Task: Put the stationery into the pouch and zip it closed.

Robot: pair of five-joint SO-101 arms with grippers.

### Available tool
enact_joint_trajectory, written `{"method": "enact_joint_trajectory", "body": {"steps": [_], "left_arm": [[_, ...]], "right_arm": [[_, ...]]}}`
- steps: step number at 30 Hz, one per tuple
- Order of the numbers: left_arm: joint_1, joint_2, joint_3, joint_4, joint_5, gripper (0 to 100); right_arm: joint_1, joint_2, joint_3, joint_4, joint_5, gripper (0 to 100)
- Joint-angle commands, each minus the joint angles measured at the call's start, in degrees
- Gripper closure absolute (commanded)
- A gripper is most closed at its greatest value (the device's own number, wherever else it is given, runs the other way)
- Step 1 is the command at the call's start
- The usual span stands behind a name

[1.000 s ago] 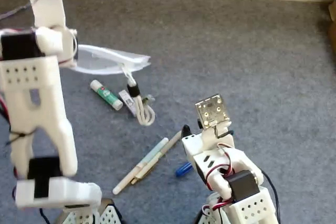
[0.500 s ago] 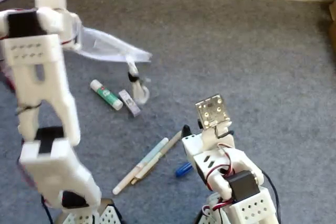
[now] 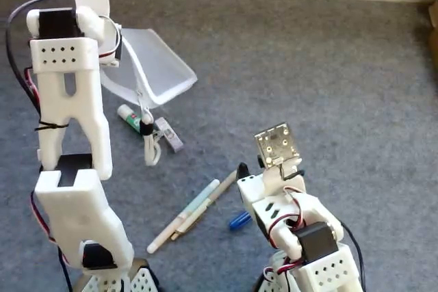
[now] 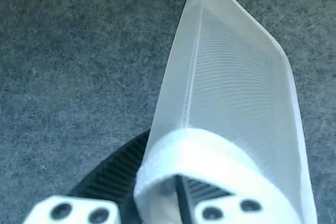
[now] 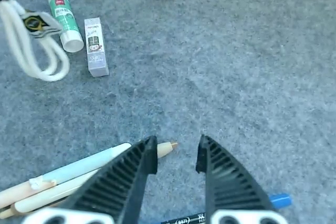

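Observation:
My left gripper (image 4: 176,179) is shut on one edge of the translucent pouch (image 4: 236,82), which hangs lifted and tilted off the carpet at the back left (image 3: 154,66). A white cord loop (image 3: 149,145) dangles from the pouch. Beneath it lie a green-and-white glue stick (image 3: 130,117) and a small grey box (image 3: 170,135). Several pale pens (image 3: 188,213) lie in a bundle near the front, with a blue pen (image 3: 239,220) beside them. My right gripper (image 5: 177,148) stands open just above the carpet, its fingers either side of a pen tip (image 5: 167,148), holding nothing.
Grey carpet stretches away on the right. The glue stick (image 5: 63,17), grey box (image 5: 96,45) and cord loop (image 5: 31,51) lie ahead of my right gripper. A black marker (image 5: 184,219) lies under that gripper. A pale wall edge runs along the back.
My left arm has swung inward and lowered the pouch, which now hangs tilted. The cord loop was dragged left, next to the glue stick. The right arm has kept still.

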Motion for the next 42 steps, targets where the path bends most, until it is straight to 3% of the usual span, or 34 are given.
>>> {"method": "enact_joint_trajectory", "body": {"steps": [1, 12, 15, 18, 23, 39, 42], "left_arm": [[1.45, -1.8, -1.1, 0.7, -0.35, 99], [1.45, -1.98, 4.53, 1.85, 12.57, 99], [1.45, -1.98, 4.97, 1.85, 13.01, 99], [1.45, -1.98, 4.97, 1.85, 13.1, 99], [1.71, -1.89, 4.97, 1.85, 13.1, 99], [2.15, -1.89, 4.7, 1.76, 13.1, 99], [2.68, -1.89, 4.7, 1.67, 13.1, 99]], "right_arm": [[0.57, -1.01, -0.4, -1.54, -0.09, 87.2], [0.31, -1.01, -0.84, -1.45, -0.09, 86.6], [0.13, -0.75, -2.07, -1.8, -0.09, 80.7], [-3.65, -0.66, -5.49, -3.38, 0.0, 70.3], [-11.56, 0.48, -8.66, -6.81, 4.66, 68.8], [-22.37, 37.85, -25.8, -31.78, 6.15, 68.8], [-22.37, 44.26, -29.85, -33.98, 9.93, 68.8]]}}
